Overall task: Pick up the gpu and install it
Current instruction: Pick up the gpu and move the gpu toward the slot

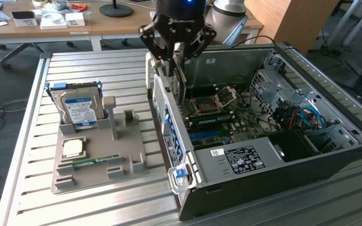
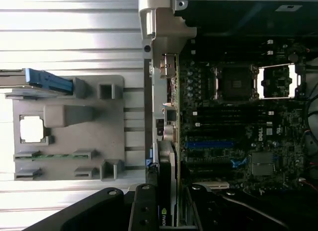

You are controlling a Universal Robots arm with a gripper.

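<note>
My gripper point(image 1: 173, 59) is shut on the gpu point(image 1: 179, 84), a dark card with a silvery bracket that hangs edge-down from the fingers. It hovers over the rear-left wall of the open computer case point(image 1: 341, 127), above the motherboard point(image 1: 225, 117). In the wrist view the gpu point(image 2: 167, 189) appears edge-on between my fingers point(image 2: 144, 211), lined up beside the case's rear panel point(image 2: 161, 67), close to the blue slot point(image 2: 208, 143) on the motherboard point(image 2: 233, 121).
A grey holder point(image 1: 99, 172) on the slatted table point(image 1: 24, 188) carries the blue-labelled hard drive point(image 1: 77, 110), a processor point(image 1: 73, 148) and a green memory stick point(image 1: 93, 161). In the wrist view, the holder point(image 2: 69, 126) lies beside the case. Desks stand behind.
</note>
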